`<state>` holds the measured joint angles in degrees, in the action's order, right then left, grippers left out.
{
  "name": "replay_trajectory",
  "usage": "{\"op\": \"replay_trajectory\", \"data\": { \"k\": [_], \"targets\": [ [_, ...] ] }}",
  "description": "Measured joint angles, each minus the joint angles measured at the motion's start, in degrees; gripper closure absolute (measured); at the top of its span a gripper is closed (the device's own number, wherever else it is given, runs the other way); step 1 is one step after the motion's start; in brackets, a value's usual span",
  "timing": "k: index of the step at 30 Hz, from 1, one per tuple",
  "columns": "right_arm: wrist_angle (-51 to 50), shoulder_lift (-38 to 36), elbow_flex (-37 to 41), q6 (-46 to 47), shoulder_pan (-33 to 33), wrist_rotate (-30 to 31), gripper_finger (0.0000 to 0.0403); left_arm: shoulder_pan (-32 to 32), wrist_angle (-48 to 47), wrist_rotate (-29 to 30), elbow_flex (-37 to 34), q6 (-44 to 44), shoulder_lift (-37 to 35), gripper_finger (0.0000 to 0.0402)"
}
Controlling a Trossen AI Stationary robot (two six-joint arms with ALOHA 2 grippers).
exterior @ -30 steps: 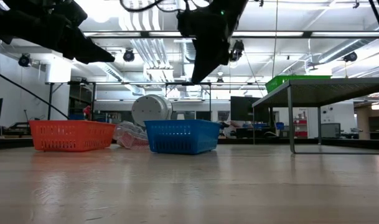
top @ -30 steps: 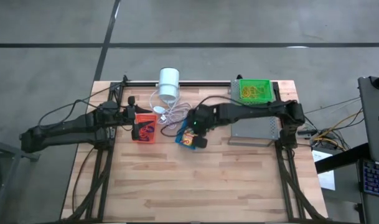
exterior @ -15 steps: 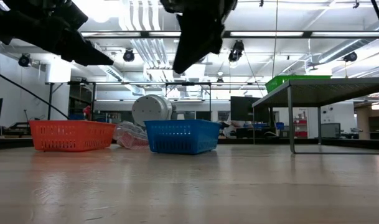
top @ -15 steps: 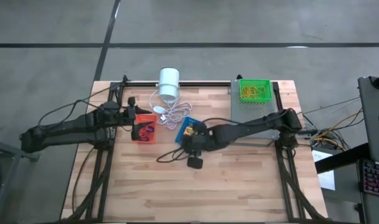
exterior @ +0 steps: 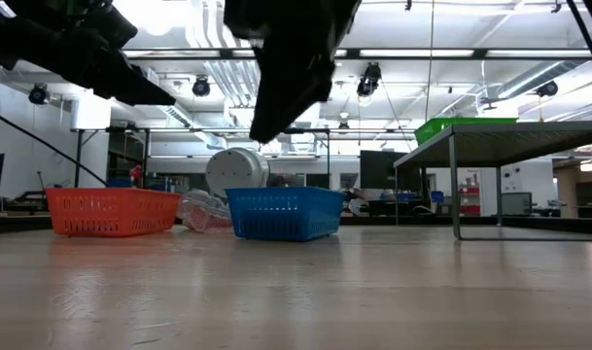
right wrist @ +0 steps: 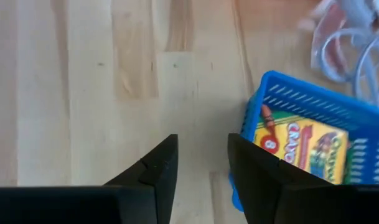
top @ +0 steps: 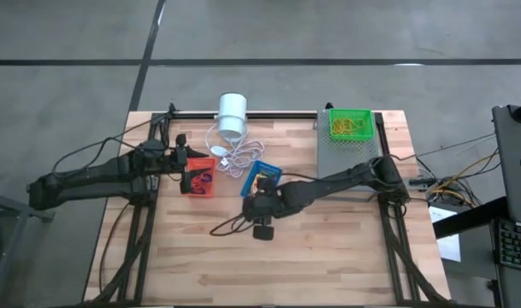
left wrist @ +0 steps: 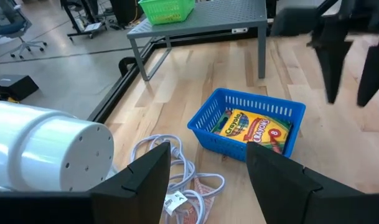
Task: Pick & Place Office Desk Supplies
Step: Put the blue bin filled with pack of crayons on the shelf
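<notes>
The right gripper (right wrist: 200,163) has its jaws a little apart and holds nothing; it hangs over bare wood just beside the blue basket (top: 261,179). A yellow-green crayon box (left wrist: 251,126) lies inside that basket. The left gripper (left wrist: 208,168) has its jaws wide and empty, above the red-orange basket (top: 198,177). The green basket (top: 350,123) stands on the grey metal tray (top: 350,154).

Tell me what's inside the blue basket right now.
The blue basket holds a yellow crayon box lying flat. The box covers most of the basket's floor, so whatever may be underneath it is hidden.
</notes>
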<state>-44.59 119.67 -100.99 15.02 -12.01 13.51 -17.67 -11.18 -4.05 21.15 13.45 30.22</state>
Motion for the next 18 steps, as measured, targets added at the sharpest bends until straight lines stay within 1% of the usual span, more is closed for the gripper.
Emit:
{"op": "replay_trajectory", "data": {
  "k": [3,5,12,18],
  "targets": [
    [0.16,1.18,0.02,4.1,0.9,0.05,0.0262,0.02,0.0,0.0,0.0,0.0,0.0,0.019],
    [0.47,1.36,0.02,5.04,1.34,0.21,0.026,0.02,0.0,0.0,0.0,0.0,0.0,0.019],
    [1.39,2.92,0.09,4.45,2.71,0.15,0.025,0.04,-0.02,-0.01,0.0,0.0,0.0,0.019],
    [1.37,4.26,0.15,4.44,2.9,0.16,0.0252,0.04,-0.02,0.0,0.0,0.0,0.0,0.019]
  ]
}}
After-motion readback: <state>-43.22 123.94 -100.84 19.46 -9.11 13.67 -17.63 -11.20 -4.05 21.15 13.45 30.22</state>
